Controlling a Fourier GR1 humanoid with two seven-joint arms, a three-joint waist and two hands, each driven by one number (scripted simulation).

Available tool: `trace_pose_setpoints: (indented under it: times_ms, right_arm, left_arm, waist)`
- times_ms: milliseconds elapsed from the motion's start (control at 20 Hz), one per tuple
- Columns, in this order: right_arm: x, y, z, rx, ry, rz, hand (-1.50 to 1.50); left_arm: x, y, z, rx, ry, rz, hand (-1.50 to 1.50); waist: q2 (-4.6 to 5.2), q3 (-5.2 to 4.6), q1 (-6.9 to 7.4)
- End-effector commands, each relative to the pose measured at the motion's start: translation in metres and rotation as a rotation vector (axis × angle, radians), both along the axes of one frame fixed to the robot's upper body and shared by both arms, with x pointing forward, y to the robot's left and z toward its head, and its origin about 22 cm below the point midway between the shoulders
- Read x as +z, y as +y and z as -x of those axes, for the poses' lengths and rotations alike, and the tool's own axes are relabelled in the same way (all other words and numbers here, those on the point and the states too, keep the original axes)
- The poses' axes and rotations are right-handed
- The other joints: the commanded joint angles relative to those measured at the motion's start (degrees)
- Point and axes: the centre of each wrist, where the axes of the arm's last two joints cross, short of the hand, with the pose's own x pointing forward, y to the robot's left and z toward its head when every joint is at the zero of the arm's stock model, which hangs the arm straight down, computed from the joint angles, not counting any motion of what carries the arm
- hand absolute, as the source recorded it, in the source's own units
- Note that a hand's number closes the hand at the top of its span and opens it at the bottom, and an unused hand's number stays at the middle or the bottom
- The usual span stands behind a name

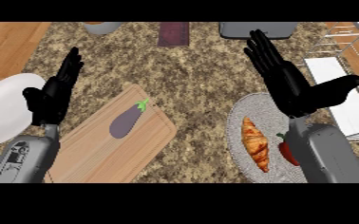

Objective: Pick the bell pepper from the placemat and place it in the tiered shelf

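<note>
1. A speckled brown stone bench (196, 76) is seen from steeply above, with two grey forearms coming in from the lower edge.
2. The left robot hand (52, 97) is at the view's left, fingers straight and pointing up, holding nothing.
3. The right robot hand (291, 83) is at the right, fingers spread and straight, holding nothing, above the far edge of a round grey placemat (242, 118).
4. On the placemat lies a croissant (255, 144); just right of it is the red bell pepper (285, 150), partly hidden by the right forearm.
5. An eggplant (127, 121) lies on a wooden cutting board (105, 156) at lower left.
6. The wire tiered shelf (336, 47) stands at the right edge.
</note>
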Motion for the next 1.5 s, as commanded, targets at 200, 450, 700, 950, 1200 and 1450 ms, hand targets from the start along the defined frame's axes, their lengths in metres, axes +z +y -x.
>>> trace_pose_setpoints:
  times_ms: [200,450,700,950,1200,1450]
  right_arm:
    - [-0.041,-0.017,0.033,-0.118,-0.167,0.242,1.5]
    - [-0.065,-0.093,0.041,-0.742,-0.178,0.623,1.5]
    - [-0.123,-0.007,0.118,-0.655,-0.149,0.576,-1.5]
    - [-0.111,-0.017,0.131,-0.762,-0.117,0.844,-1.5]
    - [-0.092,-0.036,0.147,-0.768,0.022,1.139,-1.5]
    - [-0.072,-0.038,0.142,-0.608,0.234,1.426,-1.5]
  left_arm:
    - [-0.023,0.062,0.044,0.153,0.185,0.011,0.0]
    - [-0.054,0.061,0.065,0.187,0.294,0.064,0.0]
    - [-0.045,0.067,0.072,0.127,0.276,0.081,0.0]
    - [-0.056,0.07,0.074,0.164,0.286,0.07,0.0]
    - [-0.046,0.073,0.074,0.154,0.283,0.08,0.0]
    - [-0.037,0.077,0.073,0.146,0.265,0.071,0.0]
  waist:
    - [0.68,-0.92,-1.22]
    - [0.38,-1.24,-3.67]
    - [0.72,-0.97,-1.9]
    - [0.8,-1.25,-2.58]
    - [0.64,-1.39,-2.66]
    - [0.88,-1.32,-0.92]
